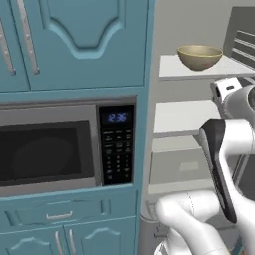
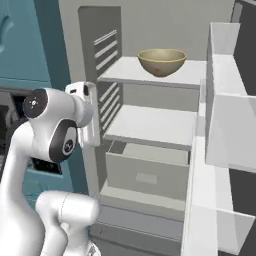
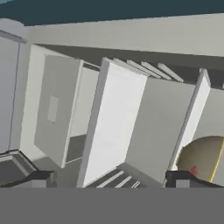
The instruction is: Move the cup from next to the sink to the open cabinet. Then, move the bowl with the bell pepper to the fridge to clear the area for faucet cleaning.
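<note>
The olive-tan bowl (image 1: 200, 56) (image 2: 161, 61) rests upright on the top white shelf of the open fridge (image 1: 184, 117) (image 2: 150, 125). In the hand view the bowl (image 3: 201, 159) sits at the lower right, with the red bell pepper (image 3: 194, 170) inside it. My gripper (image 3: 111, 181) is open and holds nothing. It hangs in front of the fridge, clear of the shelves and apart from the bowl. The hand (image 2: 86, 107) is level with the middle shelf, at the fridge's left side. The cup, sink, faucet and open cabinet are out of view.
The fridge door (image 2: 225, 125) with its white door shelves stands open on the right. A pale drawer (image 2: 145, 175) sits under the lower shelf. Left of the fridge are a built-in microwave (image 1: 50, 149) and shut teal cabinet doors (image 1: 84, 40) above and below it.
</note>
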You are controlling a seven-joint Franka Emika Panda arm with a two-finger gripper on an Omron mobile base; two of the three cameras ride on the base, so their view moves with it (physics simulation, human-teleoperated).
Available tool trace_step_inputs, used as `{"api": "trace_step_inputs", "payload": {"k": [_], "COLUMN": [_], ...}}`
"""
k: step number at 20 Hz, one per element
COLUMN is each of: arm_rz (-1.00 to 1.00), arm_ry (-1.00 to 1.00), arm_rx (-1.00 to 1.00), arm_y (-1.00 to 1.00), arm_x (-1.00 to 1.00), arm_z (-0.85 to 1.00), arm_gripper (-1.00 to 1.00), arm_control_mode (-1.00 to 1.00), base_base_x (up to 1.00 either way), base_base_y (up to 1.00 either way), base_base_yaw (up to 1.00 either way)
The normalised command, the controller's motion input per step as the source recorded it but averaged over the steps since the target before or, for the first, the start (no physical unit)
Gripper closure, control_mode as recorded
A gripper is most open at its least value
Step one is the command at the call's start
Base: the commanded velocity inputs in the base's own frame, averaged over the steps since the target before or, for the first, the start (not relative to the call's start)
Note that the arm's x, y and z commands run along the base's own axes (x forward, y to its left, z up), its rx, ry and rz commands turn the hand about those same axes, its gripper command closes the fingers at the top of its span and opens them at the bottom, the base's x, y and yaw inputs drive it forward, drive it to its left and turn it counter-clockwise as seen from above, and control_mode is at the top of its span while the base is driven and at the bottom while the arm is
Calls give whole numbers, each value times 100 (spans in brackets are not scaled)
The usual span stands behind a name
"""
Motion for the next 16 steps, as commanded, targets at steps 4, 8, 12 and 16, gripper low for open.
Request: {"api": "trace_step_inputs", "payload": {"k": [4, 8, 12, 16], "arm_rz": [0, 0, 0, 0], "arm_ry": [0, 0, 0, 0], "arm_rx": [0, 0, 0, 0], "arm_y": [0, 0, 0, 0], "arm_x": [0, 0, 0, 0], "arm_z": [0, 0, 0, 0], "arm_gripper": [-100, -100, -100, -100], "arm_control_mode": [100, 100, 100, 100], "base_base_x": [-63, -34, -3, 0], "base_base_y": [8, 19, 43, 52], "base_base_yaw": [70, 77, 86, 89]}}
